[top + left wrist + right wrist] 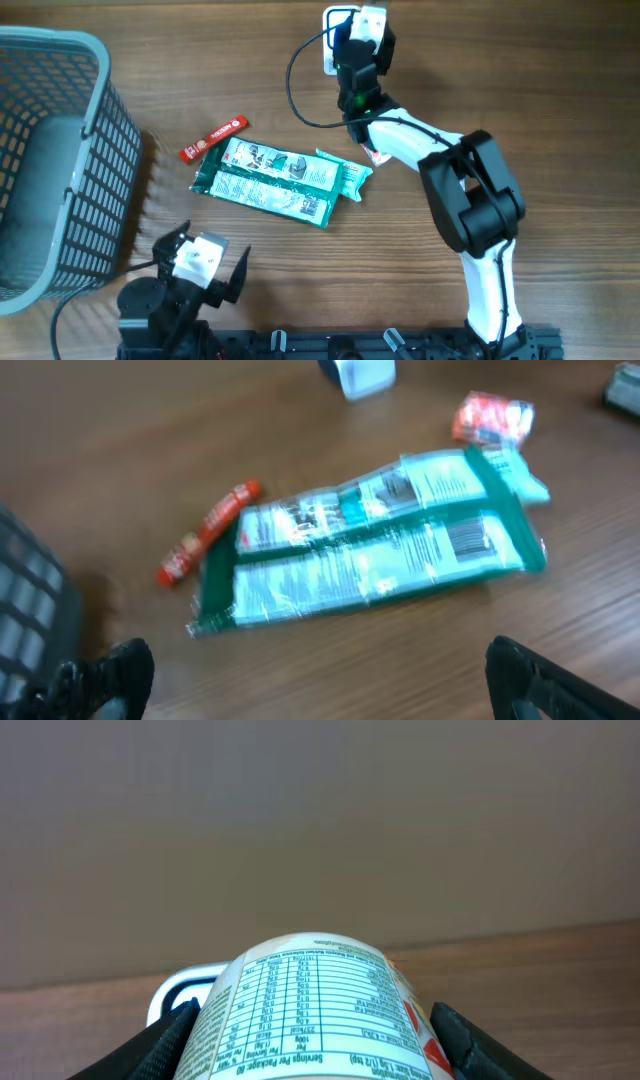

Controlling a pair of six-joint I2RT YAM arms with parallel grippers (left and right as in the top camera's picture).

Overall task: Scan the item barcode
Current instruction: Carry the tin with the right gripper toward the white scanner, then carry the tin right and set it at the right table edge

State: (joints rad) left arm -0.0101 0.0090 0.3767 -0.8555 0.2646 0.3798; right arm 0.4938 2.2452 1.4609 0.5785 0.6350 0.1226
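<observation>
Right claw (pixel 312 1045) is clenched on the labelled container (pixel 310 1005), with its nutrition table facing the wrist camera. We place it at 12 o'clock on the table (pixel 560 90), by the white scanner (pixel 335 45). Left claw (pixel 202 255) is released and holds nothing, at 7 o'clock. Green packets (pixel 280 178) lie mid-table, and a red stick (pixel 213 138) lies just beside them at their 10 o'clock. The grey basket (pixel 110 130) is at 9 o'clock.
</observation>
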